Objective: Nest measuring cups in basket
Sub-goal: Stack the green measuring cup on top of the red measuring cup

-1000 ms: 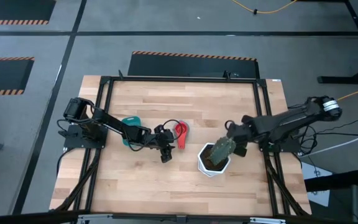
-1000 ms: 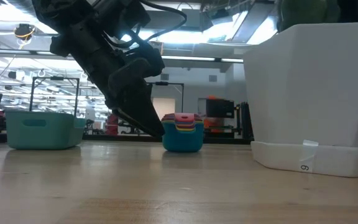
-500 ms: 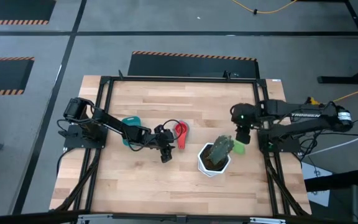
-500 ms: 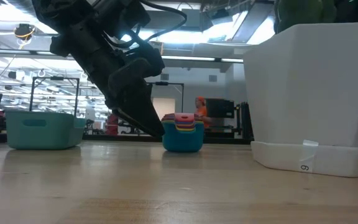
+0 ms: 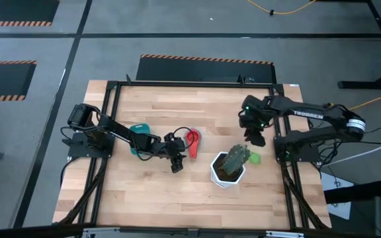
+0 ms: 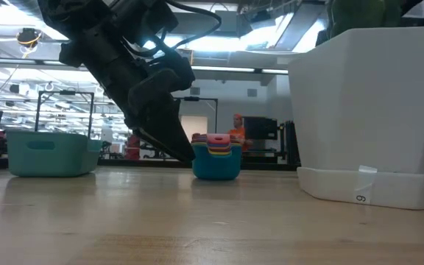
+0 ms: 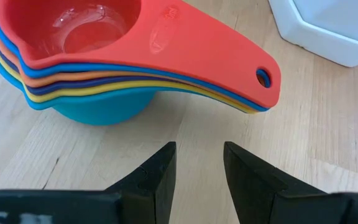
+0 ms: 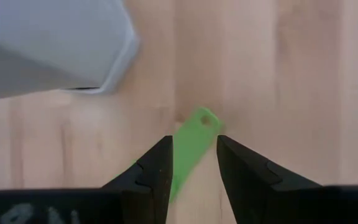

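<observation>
A nested stack of measuring cups, red on top and a blue one at the bottom, stands on the table; it also shows in the left wrist view and the low view. My left gripper is open, low over the table on the stack's near side, its fingertips just short of the handles. A single green cup lies on the table beside the white pot. My right gripper is open on that cup's far side, and the green handle shows between its fingers. The teal basket sits left of the stack.
A white hexagonal pot with a green plant stands right of the stack and looms large in the low view. A black frame borders the table. Bare wood lies along the near and far sides.
My right gripper has drawn back from the pot's right side toward the table's far edge, the arm swinging round. This uncovers the green cup, which lies on the table beside the pot. My left arm and the stack have kept still.
</observation>
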`<state>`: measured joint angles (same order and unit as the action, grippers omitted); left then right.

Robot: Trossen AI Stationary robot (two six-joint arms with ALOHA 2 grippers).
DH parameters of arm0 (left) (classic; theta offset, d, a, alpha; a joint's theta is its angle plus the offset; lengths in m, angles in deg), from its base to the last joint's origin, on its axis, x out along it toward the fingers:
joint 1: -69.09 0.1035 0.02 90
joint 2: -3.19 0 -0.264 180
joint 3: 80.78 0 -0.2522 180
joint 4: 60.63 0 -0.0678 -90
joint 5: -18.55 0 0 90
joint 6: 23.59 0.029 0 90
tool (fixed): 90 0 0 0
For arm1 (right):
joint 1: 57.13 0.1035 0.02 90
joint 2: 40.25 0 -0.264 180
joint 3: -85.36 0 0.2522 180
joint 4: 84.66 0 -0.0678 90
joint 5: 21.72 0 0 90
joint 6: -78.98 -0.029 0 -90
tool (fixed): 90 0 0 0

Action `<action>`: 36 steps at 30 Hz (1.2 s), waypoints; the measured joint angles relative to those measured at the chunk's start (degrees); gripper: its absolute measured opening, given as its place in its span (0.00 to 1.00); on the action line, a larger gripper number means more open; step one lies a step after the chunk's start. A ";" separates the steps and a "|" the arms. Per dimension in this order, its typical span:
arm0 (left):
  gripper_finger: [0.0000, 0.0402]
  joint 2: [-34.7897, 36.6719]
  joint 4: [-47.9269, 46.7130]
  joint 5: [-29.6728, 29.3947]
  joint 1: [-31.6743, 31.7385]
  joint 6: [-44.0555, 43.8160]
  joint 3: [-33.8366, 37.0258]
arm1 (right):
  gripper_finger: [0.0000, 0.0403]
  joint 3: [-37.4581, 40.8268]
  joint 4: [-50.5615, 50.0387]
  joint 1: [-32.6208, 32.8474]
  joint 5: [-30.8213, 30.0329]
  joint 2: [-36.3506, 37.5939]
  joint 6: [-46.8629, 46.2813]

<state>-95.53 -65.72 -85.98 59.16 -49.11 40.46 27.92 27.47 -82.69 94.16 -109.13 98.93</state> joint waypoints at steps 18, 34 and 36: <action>0.32 0.00 0.00 0.00 -0.01 -0.04 0.00 | 0.32 -0.04 5.86 -0.11 5.23 -15.34 19.47; 0.32 0.00 0.00 0.00 0.00 -0.02 0.00 | 0.32 -0.04 8.69 -0.13 5.21 -24.36 22.80; 0.32 -0.02 0.00 0.00 0.00 -0.02 0.00 | 0.32 -0.04 9.37 -0.13 5.21 -24.53 22.80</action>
<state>-95.55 -65.72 -85.98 59.16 -49.13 40.46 27.88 36.85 -82.82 99.37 -133.67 121.72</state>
